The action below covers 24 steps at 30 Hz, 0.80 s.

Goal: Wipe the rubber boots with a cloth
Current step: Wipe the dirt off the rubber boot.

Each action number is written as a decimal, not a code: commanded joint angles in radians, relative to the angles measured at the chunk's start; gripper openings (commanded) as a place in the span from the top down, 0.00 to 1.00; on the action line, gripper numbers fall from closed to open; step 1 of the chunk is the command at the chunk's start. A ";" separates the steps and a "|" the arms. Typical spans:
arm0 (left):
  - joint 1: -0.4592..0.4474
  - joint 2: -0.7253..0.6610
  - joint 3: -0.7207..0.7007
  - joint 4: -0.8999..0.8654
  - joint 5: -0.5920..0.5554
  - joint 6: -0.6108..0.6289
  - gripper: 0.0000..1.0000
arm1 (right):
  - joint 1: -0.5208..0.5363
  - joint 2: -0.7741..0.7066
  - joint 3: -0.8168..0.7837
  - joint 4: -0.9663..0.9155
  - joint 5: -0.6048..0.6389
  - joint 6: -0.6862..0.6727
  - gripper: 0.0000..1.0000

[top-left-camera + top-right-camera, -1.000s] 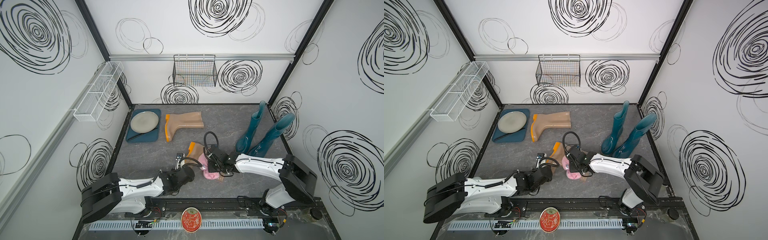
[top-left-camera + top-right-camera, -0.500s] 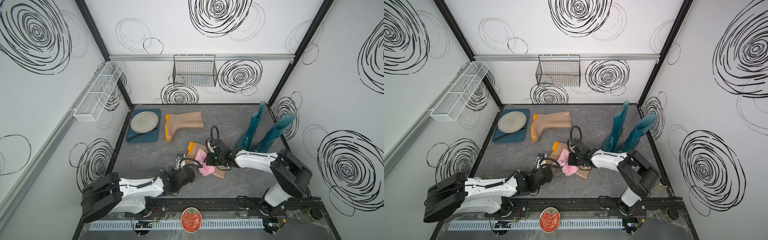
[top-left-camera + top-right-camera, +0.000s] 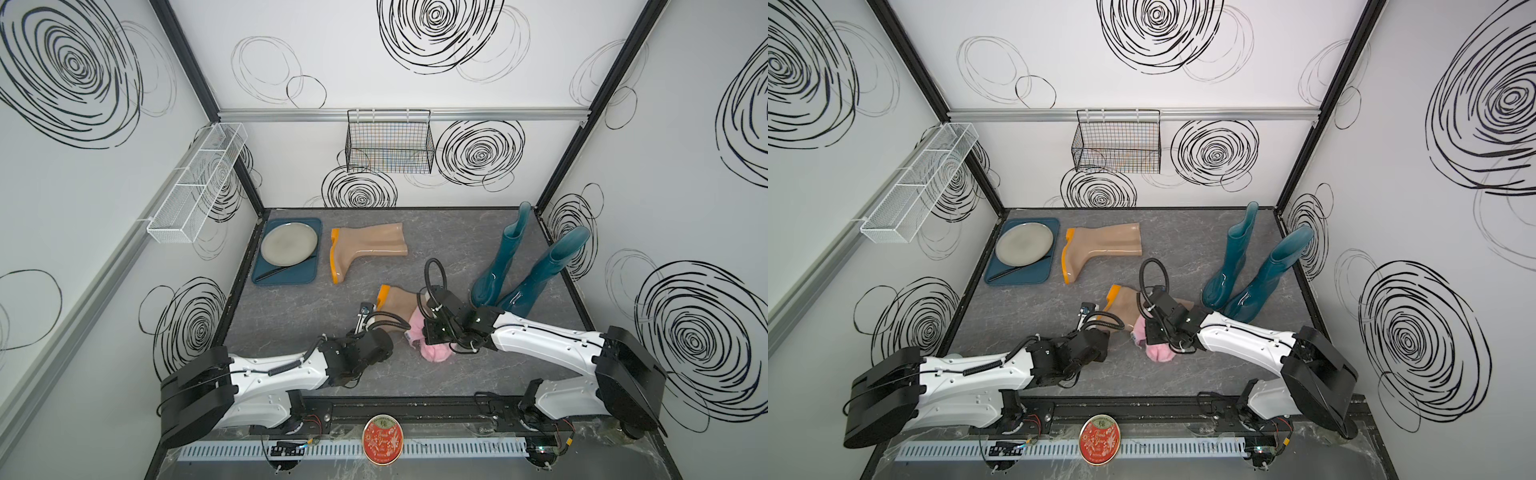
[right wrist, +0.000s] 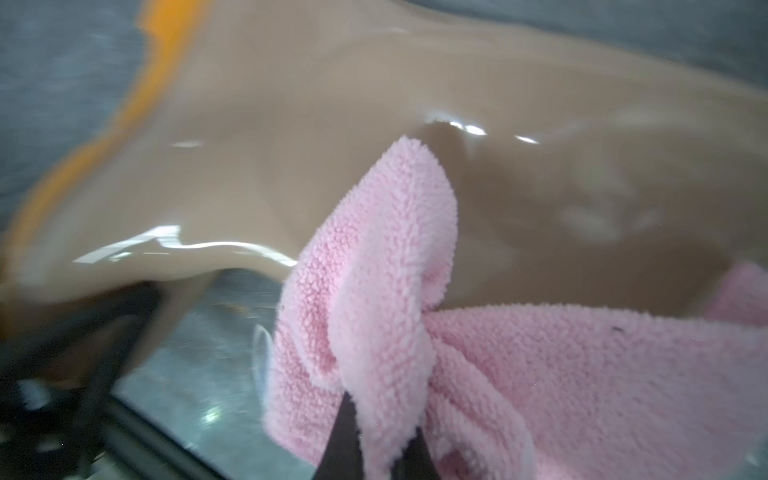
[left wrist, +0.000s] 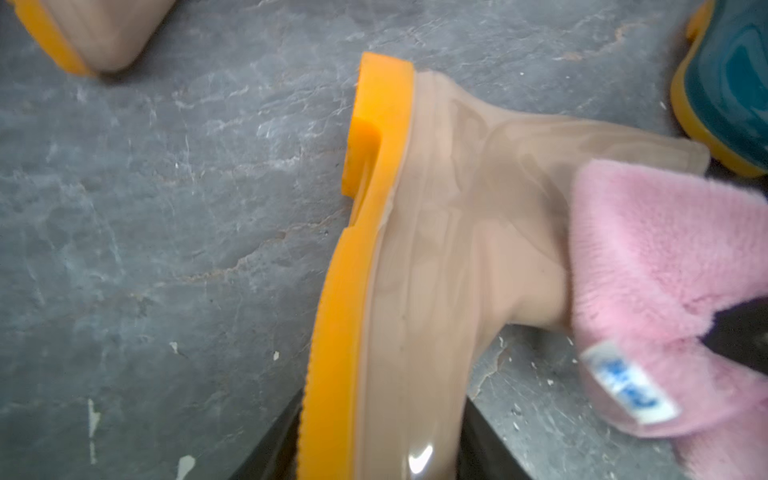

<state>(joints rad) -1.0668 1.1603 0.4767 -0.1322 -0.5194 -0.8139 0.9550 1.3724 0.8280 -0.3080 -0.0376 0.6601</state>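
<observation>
A tan boot (image 3: 398, 304) lies on its side mid-table, orange sole toward the left. My left gripper (image 5: 380, 436) is closed on the boot's foot. Its black fingers (image 5: 276, 440) stand on either side of the boot's foot (image 5: 419, 291), close against it. My right gripper (image 4: 380, 419) is shut on the pink cloth (image 4: 582, 365), which is pressed against the boot's shaft (image 4: 332, 145). Seen from above, the cloth (image 3: 434, 353) bunches under the right wrist, its white tag (image 5: 627, 384) showing. A second tan boot (image 3: 368, 247) lies further back. Two teal boots (image 3: 498, 266) (image 3: 548, 270) stand at the right wall.
A dark blue tray (image 3: 262, 276) with a grey plate (image 3: 289, 243) and a black utensil sits at the back left. A black wire basket (image 3: 388, 141) hangs on the back wall and a white mesh rack (image 3: 199, 183) on the left wall. A red tin (image 3: 382, 438) rests on the front rail.
My right gripper swept the cloth along the tan boot toward its foot, then back toward the table's front. The left arm has shifted a little.
</observation>
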 commanded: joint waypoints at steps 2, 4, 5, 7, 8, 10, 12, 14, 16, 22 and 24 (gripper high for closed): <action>0.018 -0.106 0.045 -0.081 -0.004 0.024 0.31 | -0.017 0.055 0.100 0.132 -0.126 -0.053 1.00; 0.039 -0.153 0.019 -0.082 0.010 -0.001 0.30 | -0.017 0.097 0.110 0.210 -0.172 -0.055 1.00; 0.054 -0.175 -0.003 -0.077 0.025 -0.018 0.30 | -0.018 0.125 0.113 0.242 -0.188 -0.054 1.00; 0.085 -0.212 -0.050 -0.067 0.060 -0.062 0.30 | -0.016 0.175 0.127 0.270 -0.213 -0.052 1.00; 0.103 -0.230 -0.077 -0.059 0.084 -0.080 0.31 | -0.011 0.199 0.132 0.275 -0.215 -0.049 1.00; 0.127 -0.259 -0.123 -0.041 0.114 -0.119 0.33 | 0.017 0.227 0.135 0.274 -0.213 -0.053 1.00; 0.142 -0.281 -0.162 -0.015 0.142 -0.142 0.36 | 0.065 0.229 0.129 0.262 -0.202 -0.069 1.00; 0.153 -0.284 -0.180 0.003 0.160 -0.154 0.38 | 0.109 0.206 0.102 0.265 -0.190 -0.077 1.00; 0.168 -0.277 -0.196 0.029 0.183 -0.157 0.40 | 0.139 0.175 0.063 0.279 -0.175 -0.077 1.00; 0.236 -0.225 -0.213 0.113 0.265 -0.156 0.40 | 0.167 0.215 0.080 0.250 -0.251 -0.128 1.00; 0.247 -0.215 -0.203 0.112 0.272 -0.148 0.40 | 0.164 0.250 0.085 0.255 -0.286 -0.132 1.00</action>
<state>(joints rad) -0.8459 0.9157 0.2916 -0.0006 -0.2695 -0.9550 1.1049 1.5799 0.8890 -0.0425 -0.2451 0.5648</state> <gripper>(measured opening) 0.598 0.074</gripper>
